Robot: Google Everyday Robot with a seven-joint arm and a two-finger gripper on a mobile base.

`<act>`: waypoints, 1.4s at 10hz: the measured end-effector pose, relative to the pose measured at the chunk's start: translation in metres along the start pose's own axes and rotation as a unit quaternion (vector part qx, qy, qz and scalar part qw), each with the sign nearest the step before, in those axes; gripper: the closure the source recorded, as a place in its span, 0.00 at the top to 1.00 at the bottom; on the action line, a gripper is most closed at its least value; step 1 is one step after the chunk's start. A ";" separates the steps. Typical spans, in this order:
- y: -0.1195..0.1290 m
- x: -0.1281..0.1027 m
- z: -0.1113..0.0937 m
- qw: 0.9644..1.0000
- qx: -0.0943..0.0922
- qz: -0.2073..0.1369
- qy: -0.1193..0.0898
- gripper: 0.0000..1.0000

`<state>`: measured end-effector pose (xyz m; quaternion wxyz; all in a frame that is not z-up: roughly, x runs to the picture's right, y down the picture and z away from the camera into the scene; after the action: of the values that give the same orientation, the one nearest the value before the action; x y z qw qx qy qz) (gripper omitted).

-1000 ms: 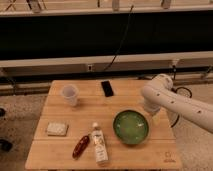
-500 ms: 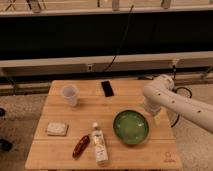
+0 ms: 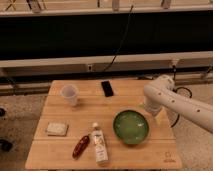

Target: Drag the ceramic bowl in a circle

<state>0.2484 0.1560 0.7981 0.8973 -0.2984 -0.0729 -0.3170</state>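
Observation:
The ceramic bowl [image 3: 131, 127], wide, shallow and glossy green with a paler centre, sits on the wooden table [image 3: 60, 107] right of the middle. My white arm [image 3: 172, 100] reaches in from the right and bends down to the bowl's upper right rim. My gripper [image 3: 150, 112] is at that rim, right next to the bowl's edge. I cannot tell whether it touches the rim.
A translucent white cup [image 3: 69, 94] stands at the back left and a black phone [image 3: 107, 88] lies at the back middle. A white bottle [image 3: 99, 143], a red-brown packet [image 3: 80, 146] and a pale sponge [image 3: 57, 129] lie in front, left of the bowl.
The arm's bend has sunk slightly toward the table. The bowl stays in about the same place.

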 end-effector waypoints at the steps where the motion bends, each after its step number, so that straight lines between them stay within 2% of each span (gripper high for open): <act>1: 0.000 0.000 0.001 1.000 -0.001 -0.009 -0.003 0.80; 6: 0.002 0.000 0.008 0.998 -0.010 -0.057 -0.011 0.80; 8: 0.003 -0.001 0.011 0.996 -0.014 -0.081 -0.013 0.80; 14: 0.005 -0.001 0.019 0.992 -0.023 -0.124 -0.024 0.80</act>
<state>0.2520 0.1701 0.8107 0.8420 -0.3153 -0.1233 -0.4200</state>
